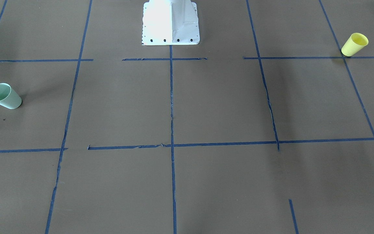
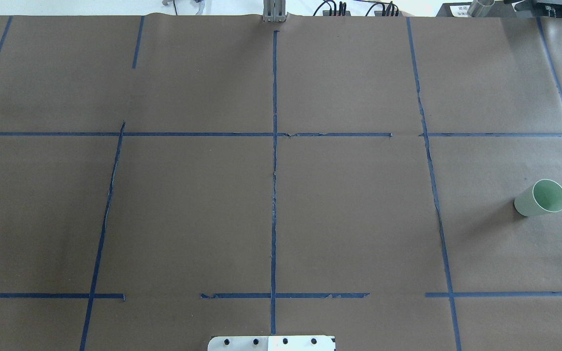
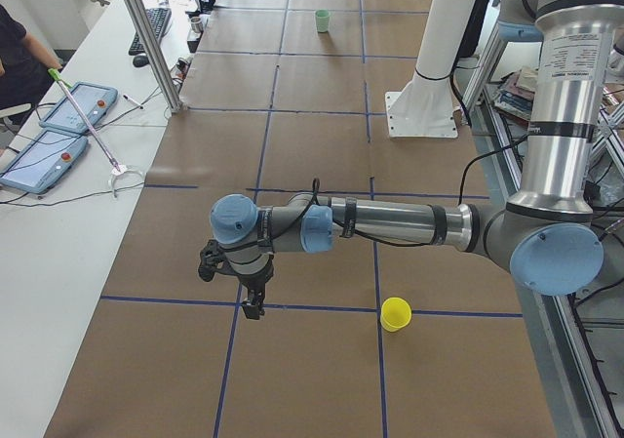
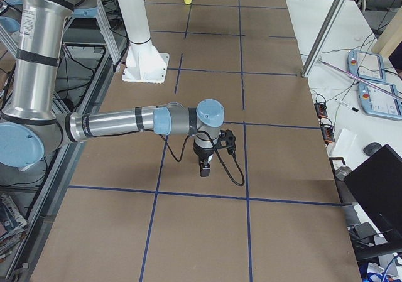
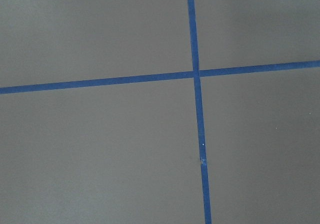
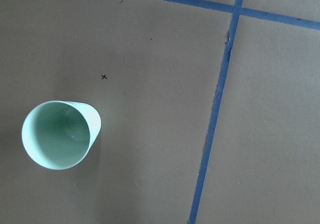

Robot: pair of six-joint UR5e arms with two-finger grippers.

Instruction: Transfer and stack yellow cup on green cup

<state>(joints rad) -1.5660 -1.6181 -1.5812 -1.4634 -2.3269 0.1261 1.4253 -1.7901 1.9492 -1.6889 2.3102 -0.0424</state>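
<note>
One bright yellow cup (image 1: 355,44), one pale (mint) green cup (image 1: 4,96), left hand (image 3: 253,310), right hand (image 4: 204,171) openness unclear

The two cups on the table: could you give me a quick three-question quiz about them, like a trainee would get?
1. True or false: the yellow cup is already stacked on the green cup.
2. Which wrist camera shows the green cup? A) left B) right C) both
3. Fill in: both cups stand with their open rims facing ___.

Key: 1 false, they stand far apart at opposite ends of the table; 2 B; 3 up.
</note>
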